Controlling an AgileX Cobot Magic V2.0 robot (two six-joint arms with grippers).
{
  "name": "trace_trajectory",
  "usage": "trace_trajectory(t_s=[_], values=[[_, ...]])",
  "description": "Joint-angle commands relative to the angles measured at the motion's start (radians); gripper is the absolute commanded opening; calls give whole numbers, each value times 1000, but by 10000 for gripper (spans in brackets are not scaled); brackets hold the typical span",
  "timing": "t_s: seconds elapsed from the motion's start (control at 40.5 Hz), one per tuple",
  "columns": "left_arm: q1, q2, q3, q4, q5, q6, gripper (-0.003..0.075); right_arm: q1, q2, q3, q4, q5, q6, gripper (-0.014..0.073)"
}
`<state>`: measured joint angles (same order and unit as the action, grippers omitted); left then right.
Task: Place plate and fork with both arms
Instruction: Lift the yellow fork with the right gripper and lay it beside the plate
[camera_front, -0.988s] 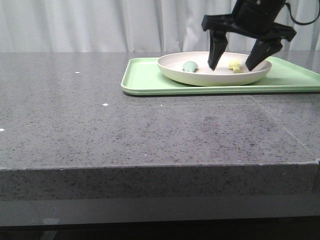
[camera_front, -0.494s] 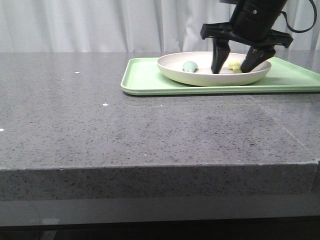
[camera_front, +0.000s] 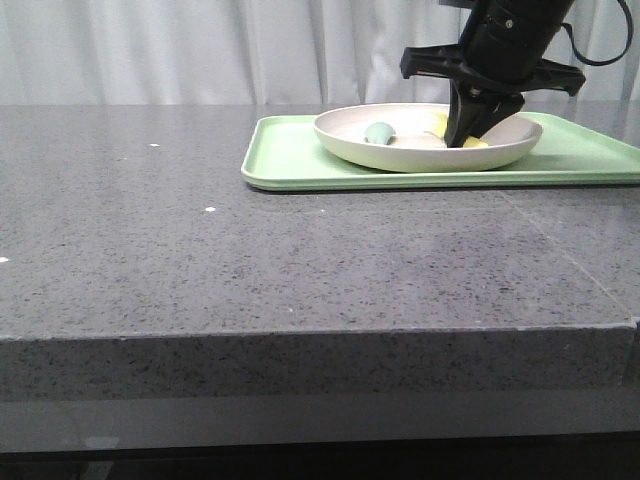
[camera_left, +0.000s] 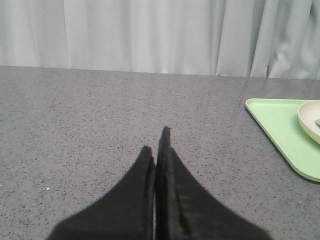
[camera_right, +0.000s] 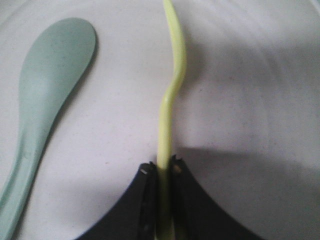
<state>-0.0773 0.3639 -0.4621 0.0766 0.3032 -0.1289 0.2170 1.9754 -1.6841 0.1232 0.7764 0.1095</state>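
right pincer (camera_front: 470, 135): clamping the fork (camera_right: 169, 105) by its handle, lying inside the plate (camera_front: 345, 140) beside the spoon (camera_right: 42, 95), likely for lifting | left pincer (camera_left: 157, 150): pressed together, idling over the bench (camera_left: 75, 125)

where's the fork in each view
Front view: the fork lies in the plate, pinched by the right gripper.
Left wrist view: not in view; only the plate's edge shows.
Right wrist view: fork stands edge-on between the jaws, beside the spoon.
Shared landmark: the plate.
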Motion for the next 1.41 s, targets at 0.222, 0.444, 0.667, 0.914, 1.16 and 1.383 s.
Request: trace_trajectory(t_s=[0.222, 0.444, 0.667, 0.914, 1.16, 1.383], values=[[2, 6, -27, -5, -84, 1, -18, -11, -100, -148, -23, 14, -1, -69], [2, 6, -27, -5, -84, 1, -18, -75, -125, -185, -77, 36, -1, -69], [2, 6, -27, -5, -84, 1, -18, -185, -87, -184, -77, 76, -1, -69], [2, 6, -27, -5, -84, 1, -18, -227, -16, -182, -77, 120, -11, -67], [2, 6, -27, -5, -84, 1, -18, -225, 19, -182, -77, 141, -20, -32], [2, 6, -27, -5, -84, 1, -18, -226, 19, -182, -77, 142, -20, 181]])
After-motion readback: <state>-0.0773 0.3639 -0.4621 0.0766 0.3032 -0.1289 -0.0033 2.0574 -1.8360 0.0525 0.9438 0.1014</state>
